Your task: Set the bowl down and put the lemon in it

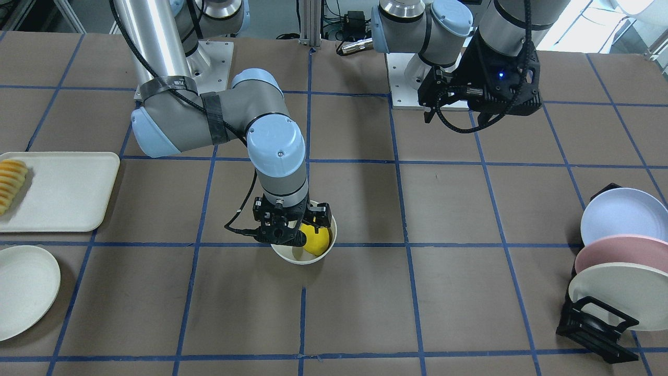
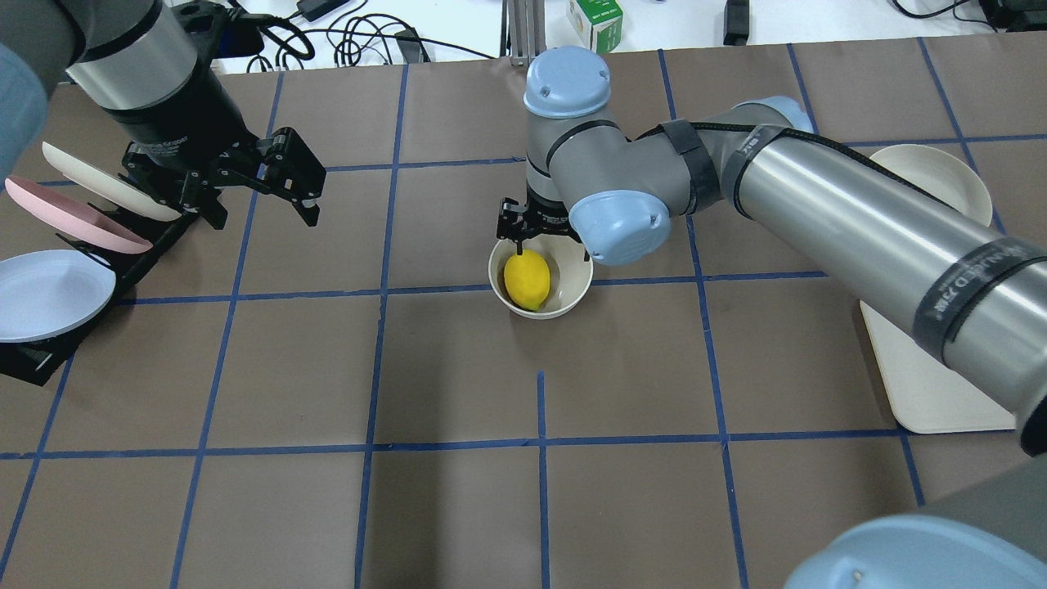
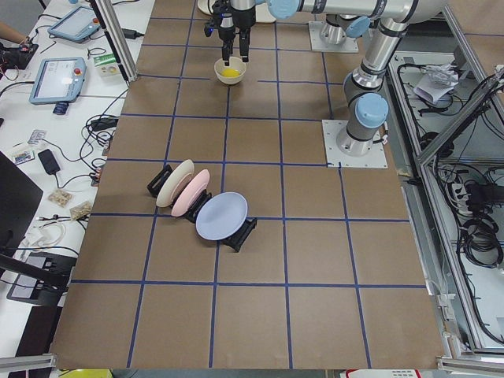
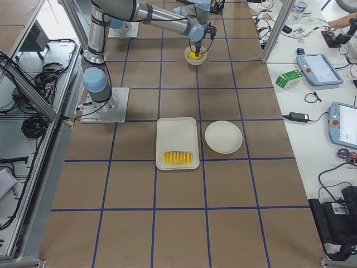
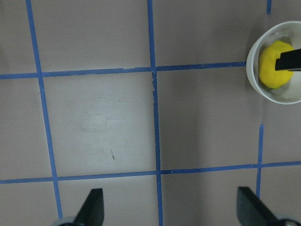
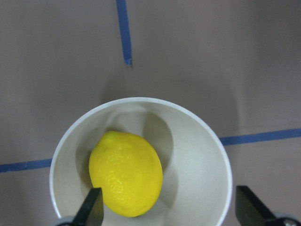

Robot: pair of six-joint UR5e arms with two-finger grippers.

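The cream-white bowl (image 2: 570, 282) stands upright near the table's middle. The yellow lemon (image 2: 527, 279) lies inside it, on the side toward the left arm. My right gripper (image 2: 546, 239) hangs straight above the bowl, open and empty. In the right wrist view its left fingertip is over the bowl's inside and its right one just outside the rim, with the lemon (image 6: 126, 181) free between them. My left gripper (image 2: 266, 192) is open and empty, high above bare table away from the plate rack. In its wrist view the bowl (image 5: 282, 96) and lemon (image 5: 269, 66) show at the upper right.
A black rack (image 1: 595, 324) on my left holds blue, pink and cream plates. On my right lie a cream tray (image 1: 68, 190) with a row of orange-yellow slices (image 1: 11, 183) and a flat cream plate (image 1: 23, 290).
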